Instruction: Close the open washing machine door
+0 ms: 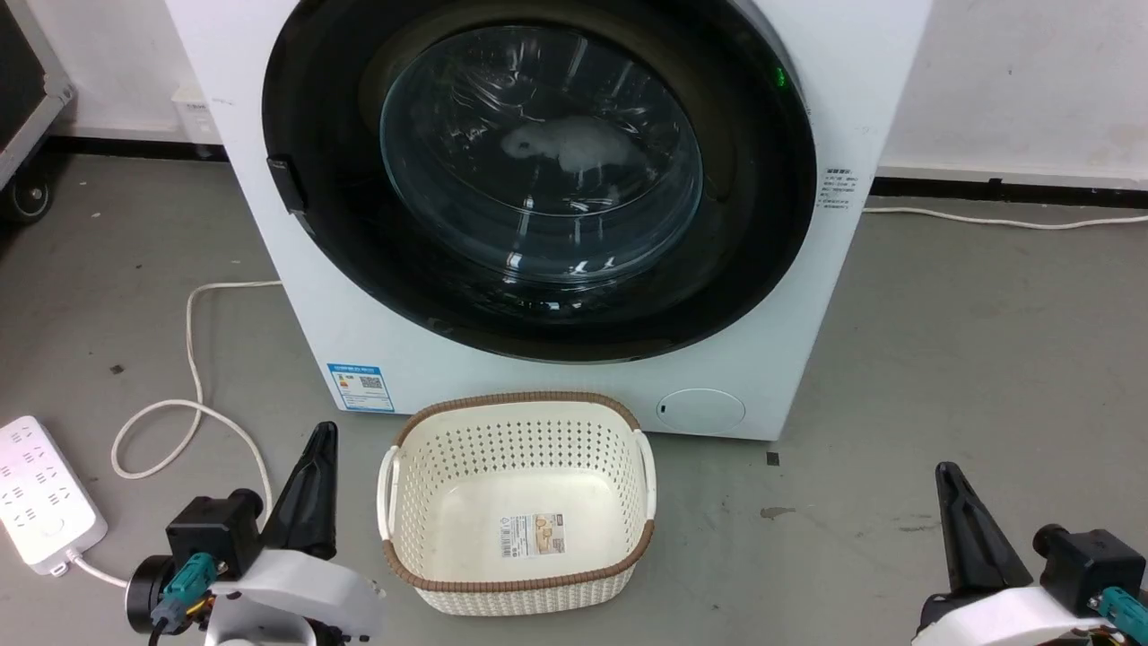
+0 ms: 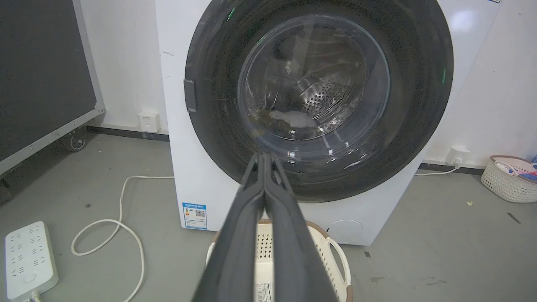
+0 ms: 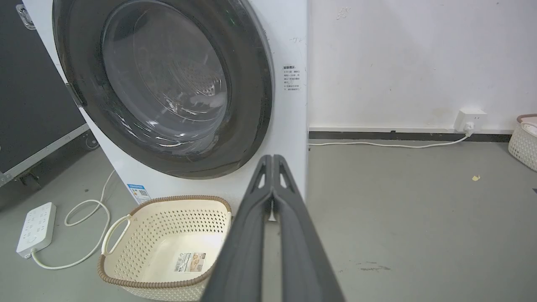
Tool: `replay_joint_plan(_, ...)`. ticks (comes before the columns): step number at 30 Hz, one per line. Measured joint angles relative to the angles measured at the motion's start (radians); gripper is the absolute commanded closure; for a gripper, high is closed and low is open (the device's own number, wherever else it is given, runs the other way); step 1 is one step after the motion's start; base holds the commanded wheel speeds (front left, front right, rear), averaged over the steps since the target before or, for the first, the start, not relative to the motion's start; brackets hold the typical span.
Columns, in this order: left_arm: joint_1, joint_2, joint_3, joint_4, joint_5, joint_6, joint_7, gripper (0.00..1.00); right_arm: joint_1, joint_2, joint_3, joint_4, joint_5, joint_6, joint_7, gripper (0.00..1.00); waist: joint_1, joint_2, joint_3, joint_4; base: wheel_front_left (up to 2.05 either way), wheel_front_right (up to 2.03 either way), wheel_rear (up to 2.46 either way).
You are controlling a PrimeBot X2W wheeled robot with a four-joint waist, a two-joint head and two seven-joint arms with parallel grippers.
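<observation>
Two baskets are on the floor. One cream perforated basket (image 1: pixel 520 440) with a brown rim stands empty just in front of the washing machine (image 1: pixel 359 341), below the washing machine door (image 1: pixel 538 179) and between the two claws in the head view. A second pale basket (image 2: pixel 509 180), near the wall to the right, appears in the wrist views but not in the head view.

The one door, black-rimmed with a bulging glass window, lies flush against the machine's white front. Something pale (image 2: pixel 293 119) lies in the drum behind the glass.

One blue label sticker (image 1: pixel 360 387) and one round service flap (image 1: pixel 700 410) sit low on the front. One white power strip (image 1: pixel 40 489) lies on the floor to the left beside a looped white cable (image 1: pixel 190 359).

Both claws hang low, well apart from the door. The left claw (image 2: pixel 264 161) has its fingers pressed together on nothing, and so does the right claw (image 3: pixel 272 161).

The left wrist view adds a black wheeled panel (image 2: pixel 42 75) at the left and two wall sockets (image 2: pixel 458 154).
</observation>
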Motion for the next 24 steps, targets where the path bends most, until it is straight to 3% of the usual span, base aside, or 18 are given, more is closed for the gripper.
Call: replay_joint_plan(24, 0.011, -0.053, 0.043, -0.028, 0.099, -0.011, 0.051, 1.0, -0.002, 0.0, 0.017, -0.017, -0.033, 0.0, 0.035, 1.0, 0.0, 0.0, 0.004, 0.015, 0.0, 0.0, 0.0)
